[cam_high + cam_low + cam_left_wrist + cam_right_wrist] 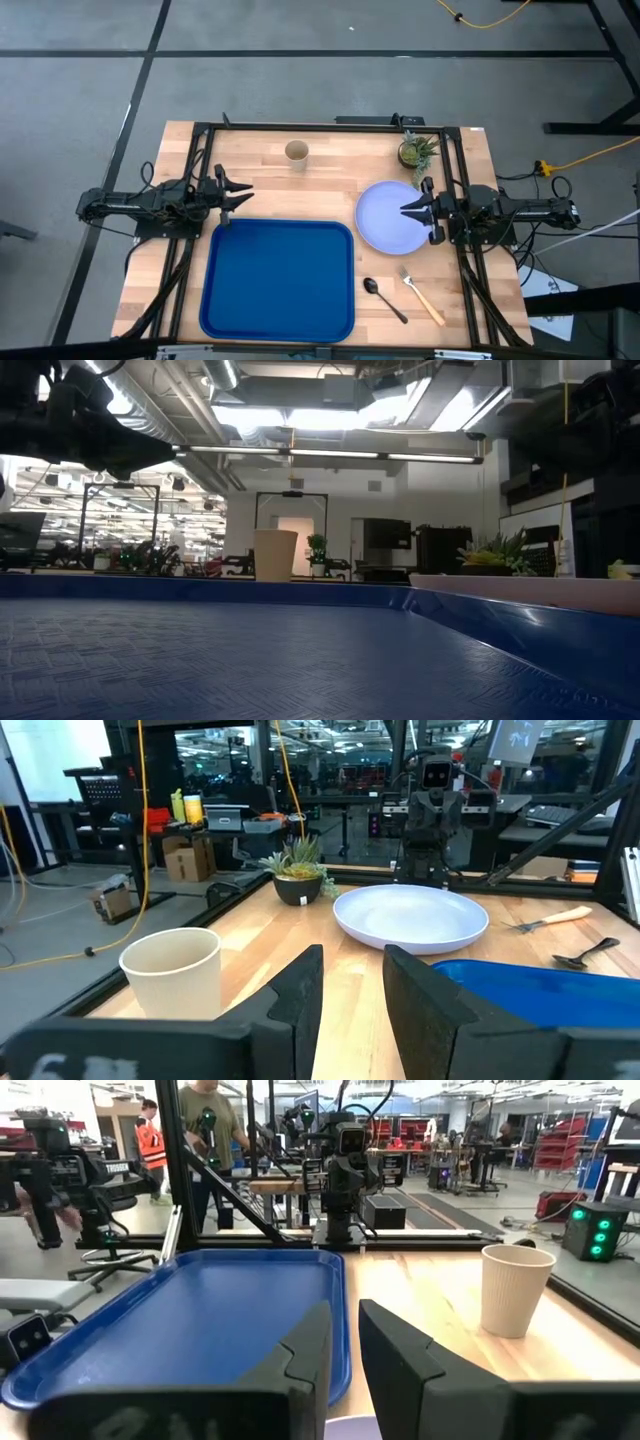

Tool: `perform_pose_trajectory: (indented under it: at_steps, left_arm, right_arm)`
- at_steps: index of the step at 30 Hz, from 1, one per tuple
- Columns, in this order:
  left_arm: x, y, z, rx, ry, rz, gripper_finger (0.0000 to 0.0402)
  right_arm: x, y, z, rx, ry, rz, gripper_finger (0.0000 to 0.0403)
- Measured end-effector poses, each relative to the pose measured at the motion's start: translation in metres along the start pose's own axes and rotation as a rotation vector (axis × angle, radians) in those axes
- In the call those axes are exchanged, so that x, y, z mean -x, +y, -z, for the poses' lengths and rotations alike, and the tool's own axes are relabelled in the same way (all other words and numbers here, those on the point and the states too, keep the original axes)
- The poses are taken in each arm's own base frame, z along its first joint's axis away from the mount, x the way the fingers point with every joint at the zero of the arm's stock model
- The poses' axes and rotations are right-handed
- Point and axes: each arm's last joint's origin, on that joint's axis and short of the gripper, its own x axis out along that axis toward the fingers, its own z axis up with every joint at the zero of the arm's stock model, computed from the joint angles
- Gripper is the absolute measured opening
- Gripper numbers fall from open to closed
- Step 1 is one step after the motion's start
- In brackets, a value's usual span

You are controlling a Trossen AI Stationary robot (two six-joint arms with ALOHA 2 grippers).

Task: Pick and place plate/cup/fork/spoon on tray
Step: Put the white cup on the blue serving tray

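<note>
The blue tray [280, 278] lies at the table's near middle. The pale plate [385, 222] rests flat to the tray's right. The tan cup [297, 152] stands upright near the far edge. The dark spoon [384, 298] and the tan-handled fork [422, 296] lie near the front right. My left gripper [243, 192] is open and empty above the table, just beyond the tray's far left corner. My right gripper [408, 210] is open and empty over the plate's right part; the plate's edge [350, 1430] shows below its fingers.
A small pot with a green plant [417, 150] stands at the far right, just beyond the plate. A dark frame [330, 126] runs along the table's far edge and sides. Bare wood lies between the cup and the tray.
</note>
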Motion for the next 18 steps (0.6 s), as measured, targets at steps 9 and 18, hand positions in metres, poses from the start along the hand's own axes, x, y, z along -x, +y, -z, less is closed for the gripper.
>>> perform_pose_trajectory:
  at_steps: [9,18]
  left_arm:
    - [0.000,0.001,-0.006,0.043,-0.057,-0.024,0.0101]
    - [0.001,0.004,-0.012,0.211,-0.125,-0.125,0.0101]
  right_arm:
    - [0.000,0.000,-0.005,-0.003,-0.052,-0.002,0.0062]
    - [0.001,0.001,-0.015,0.001,-0.158,-0.007,0.0062]
